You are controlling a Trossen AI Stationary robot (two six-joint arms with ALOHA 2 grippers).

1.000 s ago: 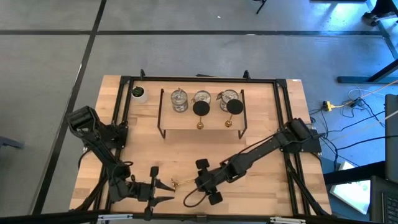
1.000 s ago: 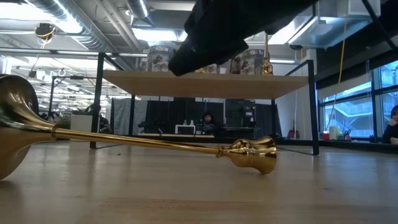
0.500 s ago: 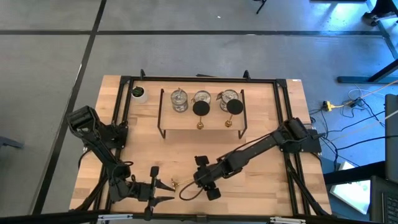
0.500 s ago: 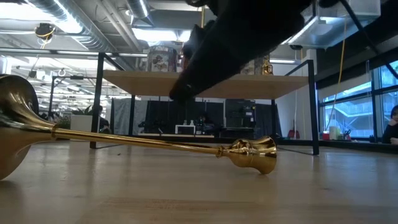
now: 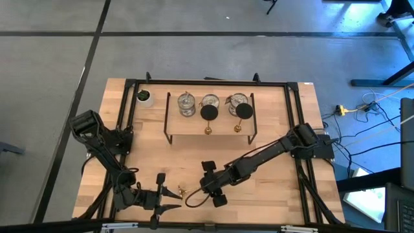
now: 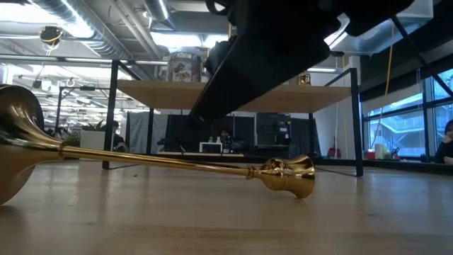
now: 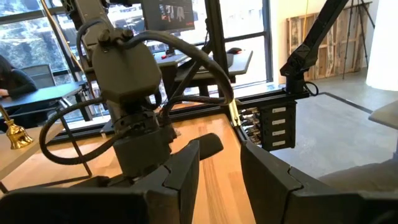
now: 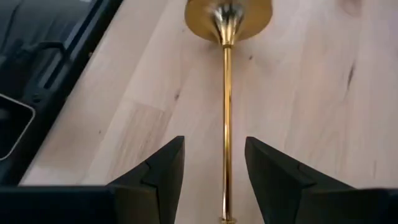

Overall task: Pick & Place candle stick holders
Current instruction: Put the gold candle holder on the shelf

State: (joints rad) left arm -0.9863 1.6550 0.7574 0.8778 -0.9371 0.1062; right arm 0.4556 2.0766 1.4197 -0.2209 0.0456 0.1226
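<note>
Wooden table [image 5: 272, 123] carries a black wire rack [image 5: 169, 126], white plant pot [image 5: 144, 98] and a lying gold candle stick holder [image 6: 170, 164]

Polished brass on pale wood

A glossy brass candle stick holder [image 6: 170, 164] is seen on the matt, smooth-grained wooden worktop [image 6: 233, 219].
</note>
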